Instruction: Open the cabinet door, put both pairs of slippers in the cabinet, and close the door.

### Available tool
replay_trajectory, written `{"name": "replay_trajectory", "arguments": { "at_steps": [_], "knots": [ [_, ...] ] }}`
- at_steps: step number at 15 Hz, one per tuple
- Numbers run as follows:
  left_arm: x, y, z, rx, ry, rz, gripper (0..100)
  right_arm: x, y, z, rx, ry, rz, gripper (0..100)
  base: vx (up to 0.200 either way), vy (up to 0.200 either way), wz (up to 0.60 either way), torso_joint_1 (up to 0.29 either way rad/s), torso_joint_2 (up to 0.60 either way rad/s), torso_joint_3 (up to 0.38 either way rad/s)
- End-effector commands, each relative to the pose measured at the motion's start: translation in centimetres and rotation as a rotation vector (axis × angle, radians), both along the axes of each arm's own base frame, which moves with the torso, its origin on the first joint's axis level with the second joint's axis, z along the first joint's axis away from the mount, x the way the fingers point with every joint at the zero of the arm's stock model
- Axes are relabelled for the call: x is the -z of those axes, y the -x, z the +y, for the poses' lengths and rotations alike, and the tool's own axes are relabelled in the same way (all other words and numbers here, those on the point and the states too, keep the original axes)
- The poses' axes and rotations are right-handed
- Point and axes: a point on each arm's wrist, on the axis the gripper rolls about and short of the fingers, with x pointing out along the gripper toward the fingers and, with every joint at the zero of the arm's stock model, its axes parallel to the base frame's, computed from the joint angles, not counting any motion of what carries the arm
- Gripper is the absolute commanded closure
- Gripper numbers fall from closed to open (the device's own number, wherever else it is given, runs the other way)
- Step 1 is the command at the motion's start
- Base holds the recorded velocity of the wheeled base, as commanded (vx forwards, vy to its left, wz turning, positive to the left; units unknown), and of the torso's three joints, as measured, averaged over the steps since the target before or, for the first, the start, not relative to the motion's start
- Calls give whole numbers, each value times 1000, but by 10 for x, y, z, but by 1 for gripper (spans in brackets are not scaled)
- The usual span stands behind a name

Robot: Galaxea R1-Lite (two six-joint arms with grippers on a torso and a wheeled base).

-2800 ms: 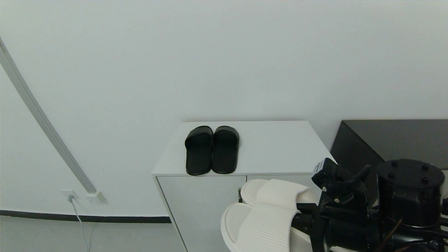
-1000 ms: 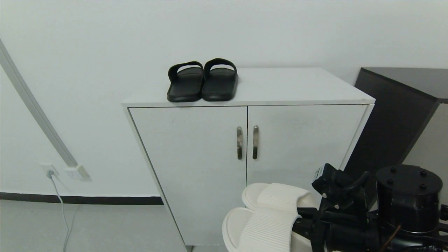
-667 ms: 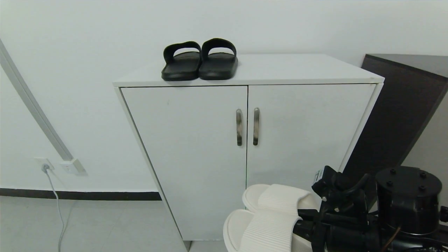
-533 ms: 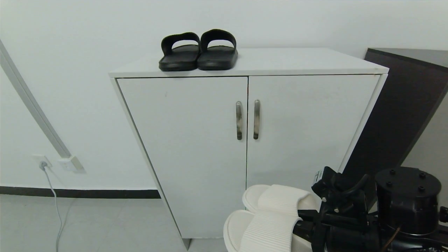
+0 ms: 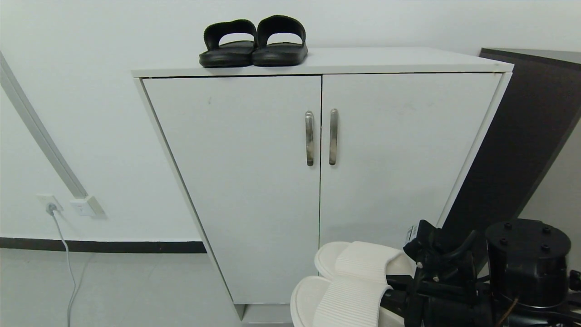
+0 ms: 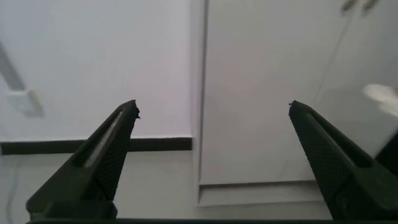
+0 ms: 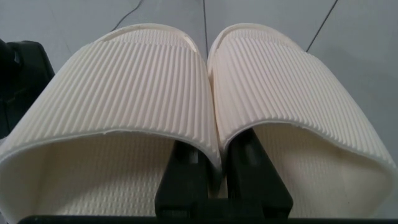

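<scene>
The white cabinet stands against the wall with both doors shut and two metal handles side by side at the middle. A pair of black slippers sits on its top, towards the left. My right gripper is shut on the pair of white ribbed slippers, pinching their inner walls together low in front of the right door. My left gripper is open and holds nothing; it faces the cabinet's lower left corner from a distance.
A dark cabinet stands right beside the white one. On the wall to the left are a slanted grey conduit and a socket with a cable hanging to the floor. The floor left of the cabinet is bare.
The whole head picture has shifted: the camera has sunk, so the cabinet's front and handles came into sight. The right gripper holds the white slippers as before.
</scene>
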Motion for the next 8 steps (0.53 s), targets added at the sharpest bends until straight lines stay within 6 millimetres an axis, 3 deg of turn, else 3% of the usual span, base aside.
{"name": "replay_trajectory", "arguments": {
  "at_steps": [1,3,8],
  "knots": [
    [-22,-23,-3,137,13,95,0,1,0,0,-1,2,1,100,0,0,0,0,0,0],
    [-30,-32,-6,266,19,99,0,1,1,-1,-1,4,1,100,0,0,0,0,0,0],
    [-76,-77,-16,589,45,182,0,0,1,-1,-4,-2,-14,100,0,0,0,0,0,0]
  ]
}}
